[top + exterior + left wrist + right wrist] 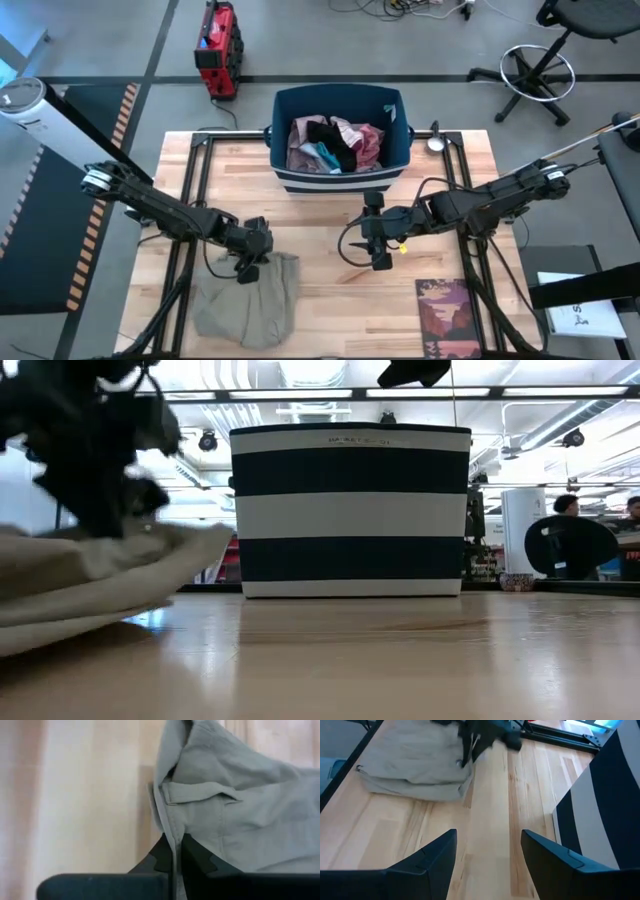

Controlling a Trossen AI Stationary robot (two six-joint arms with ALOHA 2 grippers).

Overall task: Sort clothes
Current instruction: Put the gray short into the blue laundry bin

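The khaki-olive trousers (248,300) lie crumpled on the table's near left; they also show in the low view (90,575) and the right wrist view (415,762). My left gripper (248,268) is shut on their far edge. My right gripper (381,262) is open and empty above the table's middle, right of the trousers. Other clothes, pale pink, teal, black and maroon (335,145), lie in the navy striped bin (290,180) at the far middle. My left gripper pinches the trousers' waistband edge (172,842) between its two fingers, coming from above, slanting from the table's left. That edge is drawn up a little under the fingers; the rest of the trousers (250,815) lies on the table.
A dark red patterned booklet (447,315) lies at the table's near right. The striped bin (350,510) stands at the far middle. A small round metal thing (437,143) sits right of the bin. Bare wood lies between the trousers and the booklet.
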